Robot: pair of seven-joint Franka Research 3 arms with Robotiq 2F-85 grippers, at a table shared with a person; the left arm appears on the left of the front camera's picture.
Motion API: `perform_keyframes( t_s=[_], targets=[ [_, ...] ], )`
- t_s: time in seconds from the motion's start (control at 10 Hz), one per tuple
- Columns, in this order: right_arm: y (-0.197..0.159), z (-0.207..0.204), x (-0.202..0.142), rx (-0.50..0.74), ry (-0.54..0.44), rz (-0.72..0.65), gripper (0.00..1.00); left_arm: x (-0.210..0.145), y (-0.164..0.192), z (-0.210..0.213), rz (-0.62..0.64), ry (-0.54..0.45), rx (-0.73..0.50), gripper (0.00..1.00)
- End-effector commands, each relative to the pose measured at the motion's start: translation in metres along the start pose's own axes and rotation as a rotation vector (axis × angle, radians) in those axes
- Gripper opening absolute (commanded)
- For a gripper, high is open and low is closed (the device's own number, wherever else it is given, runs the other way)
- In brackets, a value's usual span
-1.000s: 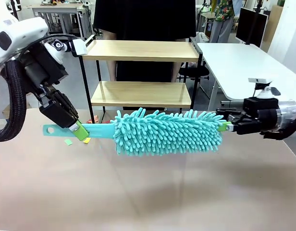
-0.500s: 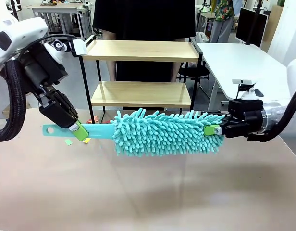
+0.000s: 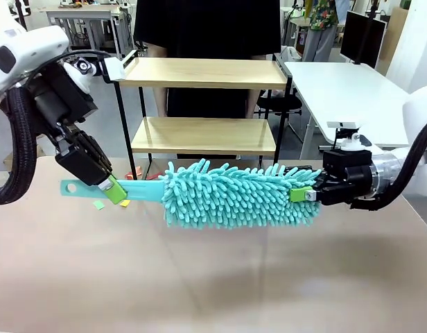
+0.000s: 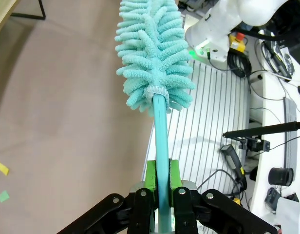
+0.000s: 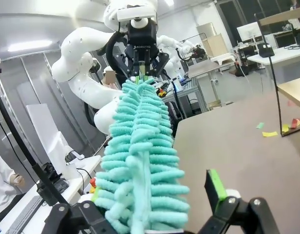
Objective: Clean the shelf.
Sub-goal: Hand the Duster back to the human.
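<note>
A fluffy teal duster (image 3: 238, 194) hangs level above the tan table, in front of the shelf (image 3: 203, 73), a two-board wooden rack in a black frame. My left gripper (image 3: 111, 189) is shut on the duster's flat teal handle (image 4: 161, 146), which runs between its green pads (image 4: 151, 176). My right gripper (image 3: 302, 193) is open, its jaws standing on either side of the far tip of the duster head (image 5: 140, 161). One green pad (image 5: 215, 187) shows beside the fibres, and whether it touches them I cannot tell. A person in black stands behind the shelf.
Small coloured paper scraps (image 3: 99, 205) lie on the table under the handle, with more (image 5: 269, 133) near the shelf's legs. A white table (image 3: 338, 83) stands at the right behind my right arm.
My right gripper has moved left, and its open jaws now stand around the duster's tip. The left gripper and the handle have stayed put.
</note>
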State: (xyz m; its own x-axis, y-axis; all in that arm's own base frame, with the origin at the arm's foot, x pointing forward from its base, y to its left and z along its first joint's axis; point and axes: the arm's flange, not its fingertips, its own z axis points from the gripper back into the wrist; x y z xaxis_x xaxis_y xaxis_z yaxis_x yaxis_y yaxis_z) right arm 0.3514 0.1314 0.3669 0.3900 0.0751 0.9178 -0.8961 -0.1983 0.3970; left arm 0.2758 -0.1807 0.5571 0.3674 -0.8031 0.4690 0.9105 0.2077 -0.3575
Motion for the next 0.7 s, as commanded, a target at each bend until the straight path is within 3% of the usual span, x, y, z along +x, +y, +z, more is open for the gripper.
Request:
perform_keyframes(
  t_s=[0.0, 0.5, 0.6],
  targets=[
    [0.025, -0.005, -0.019, -0.017, 0.037, 0.048, 1.00, -0.001, -0.002, 0.004, 0.003, -0.001, 0.006, 0.13],
    [0.024, 0.006, -0.020, 0.001, 0.039, 0.097, 1.00, -0.001, -0.002, 0.004, 0.003, -0.001, 0.006, 0.13],
    [0.025, 0.004, -0.019, 0.008, 0.046, 0.105, 0.40, -0.001, -0.002, 0.004, 0.003, -0.001, 0.006, 0.13]
  ],
)
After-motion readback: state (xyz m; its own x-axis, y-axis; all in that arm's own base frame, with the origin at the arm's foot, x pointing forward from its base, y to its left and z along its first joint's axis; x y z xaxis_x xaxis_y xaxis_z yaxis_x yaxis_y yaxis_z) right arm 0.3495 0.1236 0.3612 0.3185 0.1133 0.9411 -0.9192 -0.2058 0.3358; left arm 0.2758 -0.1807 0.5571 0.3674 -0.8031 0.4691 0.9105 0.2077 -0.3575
